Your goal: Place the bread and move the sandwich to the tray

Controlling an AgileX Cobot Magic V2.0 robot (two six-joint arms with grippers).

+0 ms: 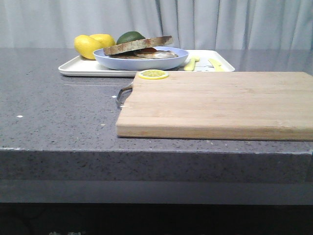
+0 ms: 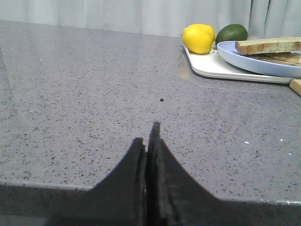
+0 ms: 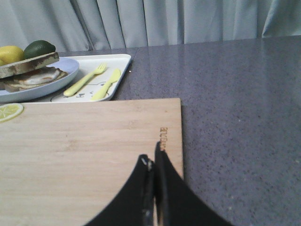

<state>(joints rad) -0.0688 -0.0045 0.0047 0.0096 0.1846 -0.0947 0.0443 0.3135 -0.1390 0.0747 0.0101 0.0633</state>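
Note:
The bread slice lies tilted on top of the sandwich, whose fried egg shows beneath it, on the round pale-blue plate. The plate rests on the white tray at the back of the counter. They also show in the left wrist view, bread and plate, and in the right wrist view, bread and tray. My left gripper is shut and empty over bare counter. My right gripper is shut and empty over the cutting board. Neither gripper shows in the front view.
A wooden cutting board with a metal handle lies in front, a lemon slice on its far left corner. Two lemons and an avocado sit on the tray's left end. A yellow fork and knife lie on its right end.

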